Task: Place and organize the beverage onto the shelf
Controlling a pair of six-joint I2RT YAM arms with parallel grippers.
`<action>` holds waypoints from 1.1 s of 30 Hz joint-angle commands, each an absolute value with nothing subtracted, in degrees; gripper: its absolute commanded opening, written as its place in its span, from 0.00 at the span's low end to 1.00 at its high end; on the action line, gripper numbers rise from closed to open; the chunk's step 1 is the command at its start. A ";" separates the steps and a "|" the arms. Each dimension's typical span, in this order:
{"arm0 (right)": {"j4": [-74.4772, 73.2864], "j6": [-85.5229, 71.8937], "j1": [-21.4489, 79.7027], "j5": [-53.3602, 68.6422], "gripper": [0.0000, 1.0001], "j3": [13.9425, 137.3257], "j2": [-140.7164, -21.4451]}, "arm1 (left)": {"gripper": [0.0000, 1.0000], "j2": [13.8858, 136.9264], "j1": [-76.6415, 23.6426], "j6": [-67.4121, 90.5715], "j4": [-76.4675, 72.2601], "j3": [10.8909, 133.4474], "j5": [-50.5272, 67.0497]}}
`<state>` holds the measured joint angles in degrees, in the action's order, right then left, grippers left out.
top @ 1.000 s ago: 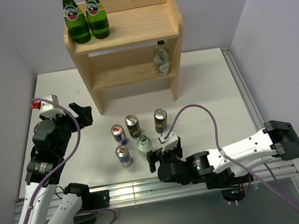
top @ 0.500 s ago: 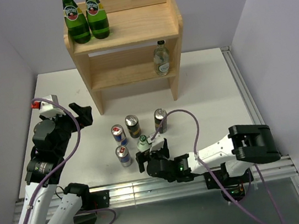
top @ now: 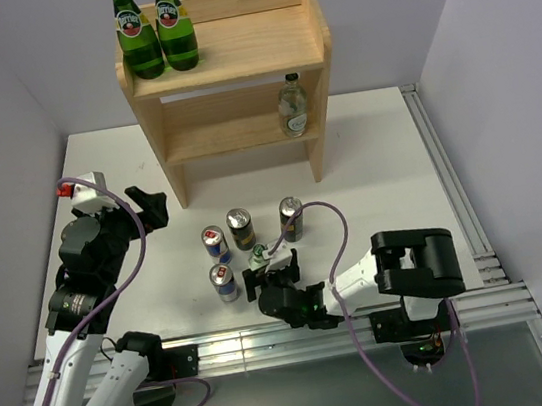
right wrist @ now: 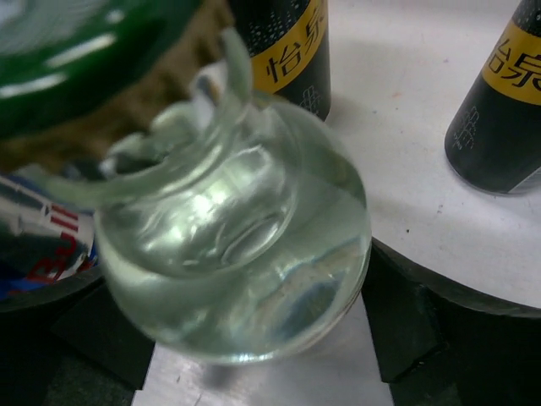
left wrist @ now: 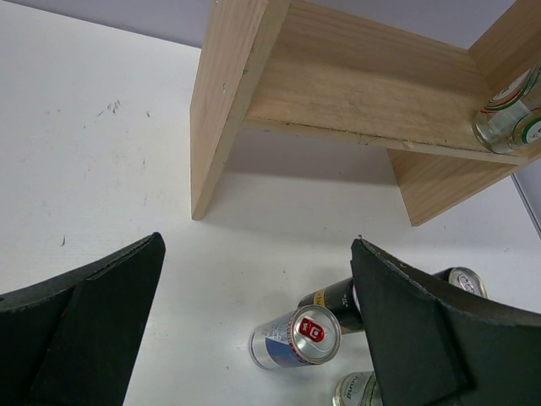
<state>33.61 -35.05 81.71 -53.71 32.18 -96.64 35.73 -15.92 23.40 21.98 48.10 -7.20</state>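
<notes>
The right gripper [top: 266, 272] is low on the counter [top: 387, 166], with a finger on each side of a clear green-capped bottle [right wrist: 237, 245]. The close view is blurred, but they do not pinch it yet. Black-and-yellow cans [top: 241, 228] stand at the bottle's 12 and 1 o'clock, and blue-silver-red cans [top: 215, 243] at its 9. The second clear bottle [top: 292, 105] stands on the lower tier of the shelf [top: 232, 67], at the 3 o'clock end. The left gripper [left wrist: 256, 254] is spread wide and holds nothing.
</notes>
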 commanded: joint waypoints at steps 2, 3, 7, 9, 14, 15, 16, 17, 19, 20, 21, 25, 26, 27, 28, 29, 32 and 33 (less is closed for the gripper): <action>44.11 -31.91 80.42 -58.10 0.87 31.29 -98.96 | 0.99 35.25 -15.56 22.76 20.04 48.08 -5.80; 44.64 -31.56 79.90 -58.27 0.84 31.29 -99.23 | 0.99 35.24 -15.56 22.68 20.04 48.08 -5.80; 46.41 -30.94 79.63 -60.02 0.51 30.85 -99.93 | 0.99 35.33 -15.56 22.76 20.04 48.08 -5.80; 44.49 -31.55 79.63 -60.64 0.35 30.94 -99.06 | 0.99 35.42 -15.56 22.68 20.04 48.08 -5.89; 37.02 -32.87 81.56 -64.85 0.09 31.29 -93.44 | 0.99 35.16 -15.56 22.76 20.04 48.08 -5.89; 32.30 -33.22 82.43 -65.99 0.07 32.16 -90.30 | 0.99 35.16 -15.56 22.76 20.04 48.08 -5.89; 28.69 -34.09 84.36 -67.22 0.00 33.13 -88.61 | 0.99 35.16 -15.56 22.76 20.13 48.08 -5.89; 25.09 -35.49 85.24 -69.32 0.00 34.27 -86.85 | 0.99 35.16 -15.56 22.76 20.04 48.16 -5.98; 18.48 -34.98 87.79 -71.35 0.00 36.64 -81.41 | 0.99 35.07 -15.56 22.76 20.13 48.25 -6.06; 16.02 -35.15 88.41 -72.15 0.00 37.52 -79.56 | 0.99 35.07 -15.56 22.76 20.13 48.16 -6.15; 11.73 -34.90 88.68 -73.12 0.00 39.70 -76.23 | 0.99 35.07 -15.56 22.76 20.13 48.16 -6.07; 14.66 -23.58 88.33 -72.69 0.00 43.50 -70.23 | 0.99 34.63 -15.56 22.68 20.21 48.16 -6.33; 15.29 -19.20 87.02 -71.03 0.00 46.03 -69.53 | 0.99 34.54 -15.56 22.76 20.30 48.16 -6.33; 13.47 -18.55 85.71 -67.36 0.00 47.88 -69.43 | 0.99 34.37 -15.56 22.68 20.22 48.16 -6.33; 11.79 -18.54 84.04 -64.80 0.00 49.73 -69.52 | 0.99 34.37 -15.56 22.59 20.21 48.16 -6.42; 10.04 -18.28 80.02 -62.60 0.00 52.88 -70.13 | 0.99 34.37 -15.56 22.59 20.30 48.16 -6.50; 10.29 -15.92 74.29 -56.35 0.00 57.72 -71.88 | 0.99 34.01 -15.56 22.59 20.30 48.08 -6.68; 10.46 -15.30 70.70 -55.38 0.00 59.05 -72.68 | 0.99 33.75 -15.56 22.67 20.30 48.08 -6.85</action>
